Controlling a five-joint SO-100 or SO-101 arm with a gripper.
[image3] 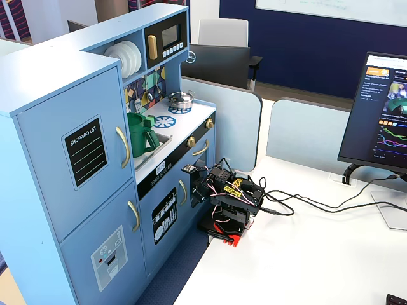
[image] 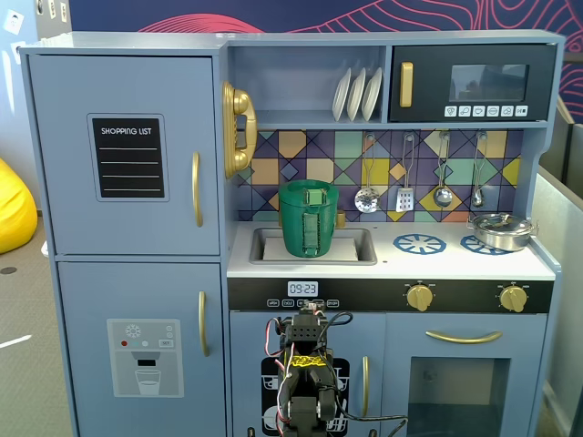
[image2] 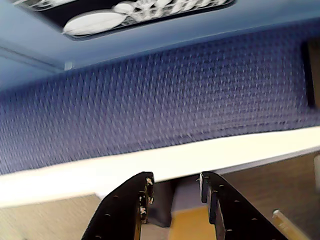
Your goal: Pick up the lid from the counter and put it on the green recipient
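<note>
The green recipient (image: 308, 228) stands upright in the sink of the toy kitchen, its lighter strap handle facing front. The green lid (image: 314, 194) with its square knob sits on top of it. The recipient also shows in the other fixed view (image3: 138, 136). The arm (image: 305, 364) is folded low in front of the kitchen, below the counter and away from both things; it also shows in the other fixed view (image3: 229, 197). In the wrist view my gripper (image2: 175, 182) is open and empty, looking over the white table edge at blue carpet. That view is blurred.
A shiny steel pot (image: 501, 229) sits on the right burner, with a blue burner ring (image: 419, 243) beside it. Utensils hang on the back wall. Cables (image3: 299, 203) trail from the arm across the white table (image3: 305, 254). A monitor (image3: 381, 114) stands at the right.
</note>
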